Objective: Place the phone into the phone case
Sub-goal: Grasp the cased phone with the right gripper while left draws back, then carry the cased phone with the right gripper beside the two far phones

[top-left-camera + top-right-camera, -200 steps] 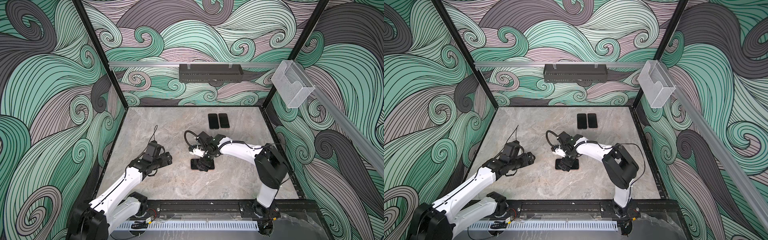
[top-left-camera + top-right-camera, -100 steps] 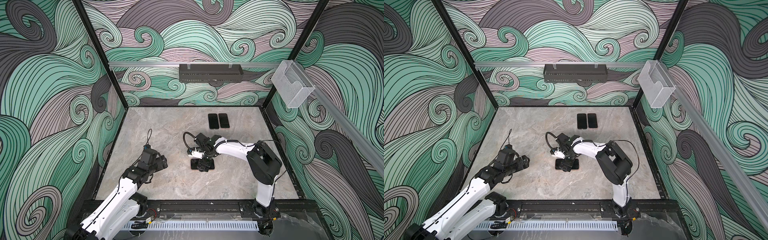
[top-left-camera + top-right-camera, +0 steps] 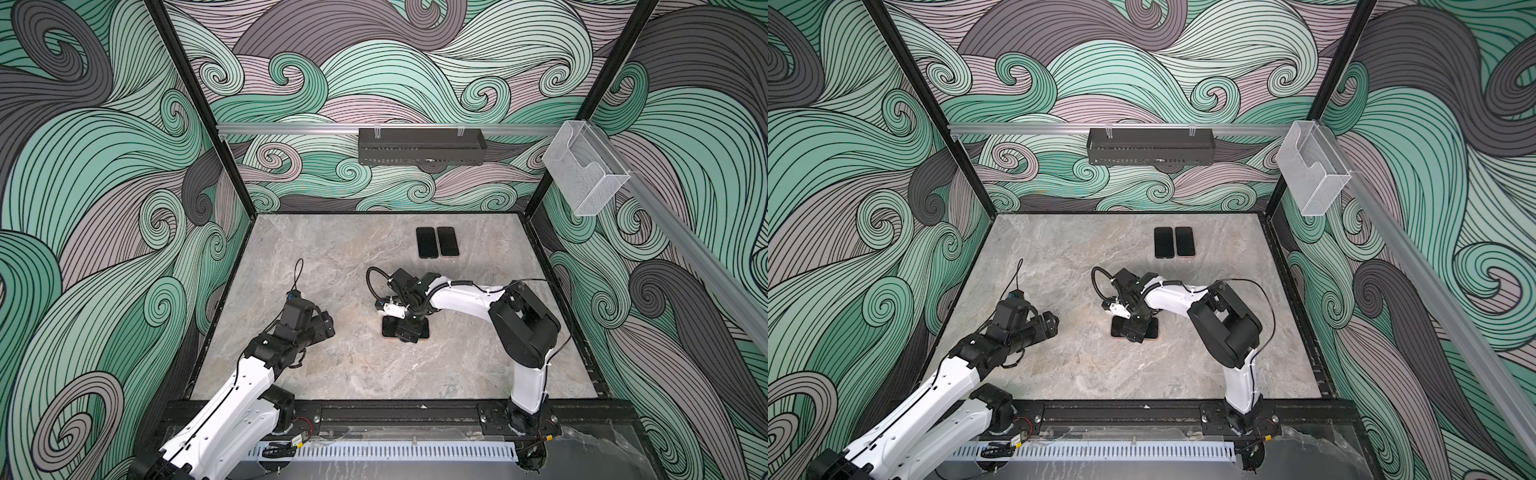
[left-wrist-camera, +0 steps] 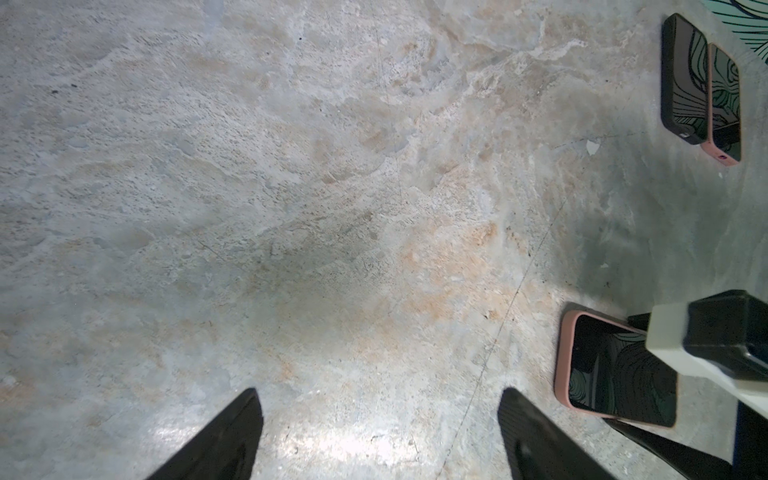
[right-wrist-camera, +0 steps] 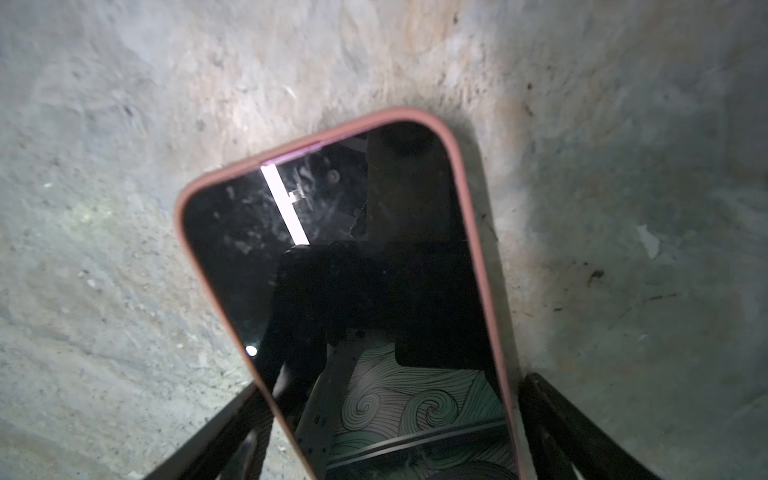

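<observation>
A phone [image 5: 332, 249] with a dark screen lies flat in a pink phone case [image 5: 461, 174] near the table's middle, partly showing in both top views [image 3: 390, 328] [image 3: 1119, 328] and in the left wrist view [image 4: 615, 374]. My right gripper [image 3: 409, 332] [image 3: 1138, 332] [image 5: 392, 384] hangs low over it, open. Its fingers [image 5: 552, 415] stand outside the case's two long sides, with a thin gap showing on one side. My left gripper [image 3: 327, 325] [image 3: 1052, 324] [image 4: 378, 399] is open over bare table to the left of the phone, holding nothing.
Two more phones lie side by side at the back, one in a black case [image 3: 427, 242] [image 3: 1163, 242] [image 4: 685, 79], one in a pink case [image 3: 448, 241] [image 3: 1185, 241] [image 4: 725, 104]. A black tray [image 3: 419, 146] hangs on the back wall, a clear holder [image 3: 582, 170] on the right rail.
My left arm has pulled back toward the front left, away from the phone. The right gripper has stayed over the cased phone and its jaws have narrowed a little.
</observation>
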